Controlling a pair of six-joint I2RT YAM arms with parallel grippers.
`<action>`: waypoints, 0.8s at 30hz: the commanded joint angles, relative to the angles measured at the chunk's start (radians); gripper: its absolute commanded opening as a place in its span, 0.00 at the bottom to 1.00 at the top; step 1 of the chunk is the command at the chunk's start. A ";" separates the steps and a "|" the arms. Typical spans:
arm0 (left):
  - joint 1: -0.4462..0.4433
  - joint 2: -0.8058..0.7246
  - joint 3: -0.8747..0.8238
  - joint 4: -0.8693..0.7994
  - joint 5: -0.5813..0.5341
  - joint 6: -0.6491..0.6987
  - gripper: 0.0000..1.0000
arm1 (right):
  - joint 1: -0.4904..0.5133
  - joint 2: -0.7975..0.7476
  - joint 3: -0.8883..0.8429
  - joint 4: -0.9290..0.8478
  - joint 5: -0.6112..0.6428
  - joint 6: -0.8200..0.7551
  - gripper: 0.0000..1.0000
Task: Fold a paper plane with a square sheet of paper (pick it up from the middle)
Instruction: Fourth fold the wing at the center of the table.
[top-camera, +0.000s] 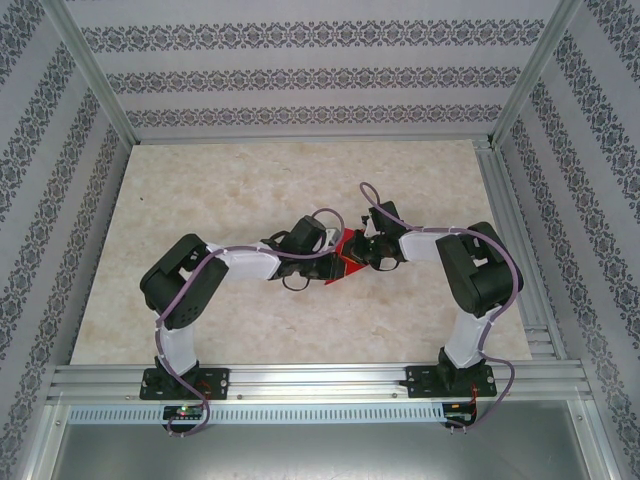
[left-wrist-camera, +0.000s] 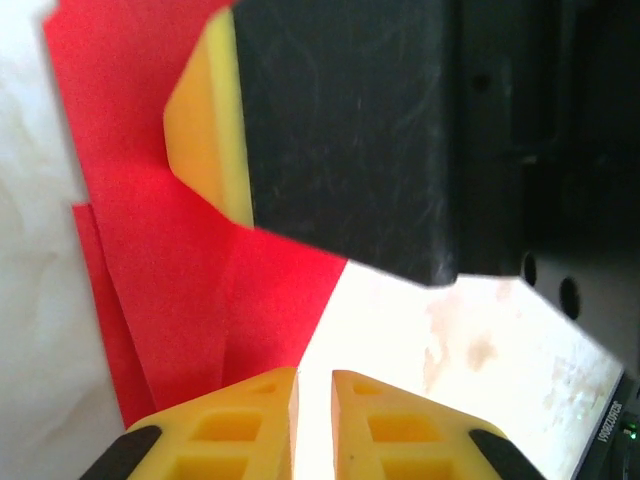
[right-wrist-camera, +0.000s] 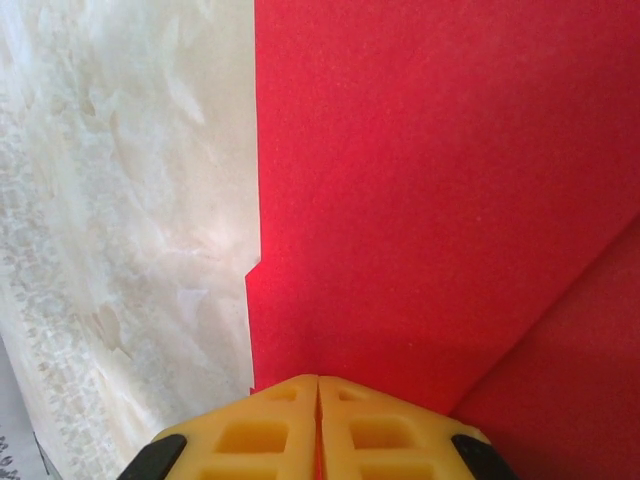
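Pale marbled tabletop (top-camera: 220, 190), evenly lit, boxed in by walls (top-camera: 300, 70) papered in grey floral bands, with aluminium rails (top-camera: 320, 378) along the near edge.

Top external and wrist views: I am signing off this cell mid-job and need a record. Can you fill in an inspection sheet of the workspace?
Surface: pale marbled table, flat, no spills seen.
Job's things: red paper plane, folded with creases, at mid-table between the two arms.
Clutter: nothing seen.
Grippers: left gripper beside the paper, jaws slightly apart with nothing seen between them; right gripper at the paper's edge, jaws shut on it as far as can be seen.
Cables: purple cables run along both arms in loose loops; no snag seen.
Surroundings: patterned walls on three sides; metal frame at the near edge.
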 joint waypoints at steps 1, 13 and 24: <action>-0.012 -0.003 -0.023 -0.037 0.000 -0.011 0.15 | -0.010 0.080 -0.042 -0.062 0.090 0.011 0.09; -0.013 0.012 -0.037 -0.122 -0.107 0.007 0.12 | -0.012 0.086 -0.043 -0.070 0.093 0.004 0.09; -0.012 0.006 -0.076 -0.092 -0.071 -0.011 0.12 | -0.013 0.095 -0.036 -0.084 0.096 0.000 0.09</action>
